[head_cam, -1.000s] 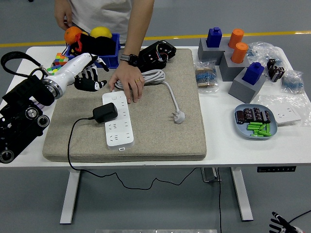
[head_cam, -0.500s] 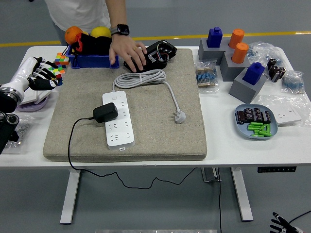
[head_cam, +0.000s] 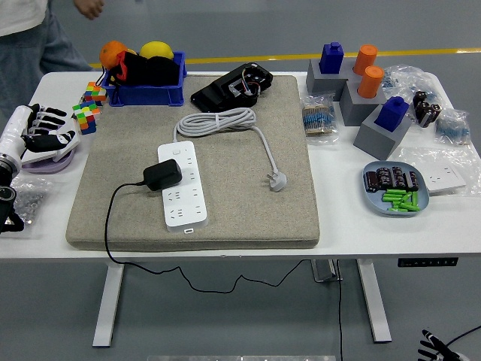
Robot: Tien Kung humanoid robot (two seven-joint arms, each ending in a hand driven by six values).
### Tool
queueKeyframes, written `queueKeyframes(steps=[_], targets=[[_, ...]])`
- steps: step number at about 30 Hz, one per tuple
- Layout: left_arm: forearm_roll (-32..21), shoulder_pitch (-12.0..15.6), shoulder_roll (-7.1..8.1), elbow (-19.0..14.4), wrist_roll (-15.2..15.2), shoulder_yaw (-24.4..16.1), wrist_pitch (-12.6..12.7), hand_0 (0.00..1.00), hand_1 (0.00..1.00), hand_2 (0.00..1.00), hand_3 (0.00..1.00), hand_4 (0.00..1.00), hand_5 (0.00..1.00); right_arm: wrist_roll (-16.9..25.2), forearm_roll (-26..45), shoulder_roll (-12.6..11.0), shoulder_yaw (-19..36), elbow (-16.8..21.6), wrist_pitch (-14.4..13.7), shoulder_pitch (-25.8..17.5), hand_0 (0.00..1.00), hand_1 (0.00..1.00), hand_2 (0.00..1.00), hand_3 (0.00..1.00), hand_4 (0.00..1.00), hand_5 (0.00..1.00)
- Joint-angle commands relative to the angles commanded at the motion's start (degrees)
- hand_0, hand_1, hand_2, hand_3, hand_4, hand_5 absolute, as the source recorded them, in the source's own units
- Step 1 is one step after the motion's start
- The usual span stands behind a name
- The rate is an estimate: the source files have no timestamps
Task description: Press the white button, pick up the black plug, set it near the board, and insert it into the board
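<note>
Left hand (head_cam: 41,129) hovering above table's left edge, fingers loosely spread, gripping nothing, well apart from the work. Right hand low at bottom corner, fingers unreadable. Black plug (head_cam: 163,174) seated on white power strip (head_cam: 183,186), cord trailing off grey mat (head_cam: 225,218) — apparently already inserted. White button (head_cam: 176,150) at strip's far end, unobstructed.

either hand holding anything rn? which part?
Nothing held. Left hand is open at the table's left edge; the black plug sits in the power strip. Right hand is only partly visible.
</note>
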Motion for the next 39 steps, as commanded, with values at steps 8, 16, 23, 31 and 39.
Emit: queueKeyframes(steps=[8,16,23,31,39], targets=[[0.01,1.04,-0.57,-0.22,0.32,-0.4,-0.25,0.731,0.709,0.64,0.612,0.754,0.002,-0.02,0.2,-0.14,-0.45,0.0,-0.11,0.04,0.803,0.706,0.687,0.65,0.758,0.569],[-0.13,2.66,-0.8,-1.39,0.52,-0.4,-0.57,0.735,0.711,0.646,0.614,0.753,0.002,-0.12,0.31,-0.07,-0.58,0.0,-0.08,0.04,0.804,0.706,0.687,0.649,0.757,0.569],[-0.33,3.84,-0.82,-2.3,0.73,-0.55,-0.77,0.738,0.713,0.647,0.614,0.75,0.002,-0.14,0.43,0.0,-0.69,0.0,-0.01,-0.21,0.804,0.706,0.687,0.65,0.757,0.57],[-0.67,4.82,-1.21,-3.1,0.73,-1.0,-1.0,0.738,0.715,0.648,0.614,0.749,0.002,-0.02,0.32,0.12,-0.34,0.0,0.02,-0.4,0.803,0.706,0.686,0.65,0.757,0.571],[-0.8,5.81,-1.81,-4.0,0.7,-1.55,-1.09,0.741,0.715,0.648,0.613,0.745,0.002,0.02,0.33,0.28,-0.02,0.0,0.1,-0.61,0.803,0.706,0.687,0.651,0.757,0.571]])
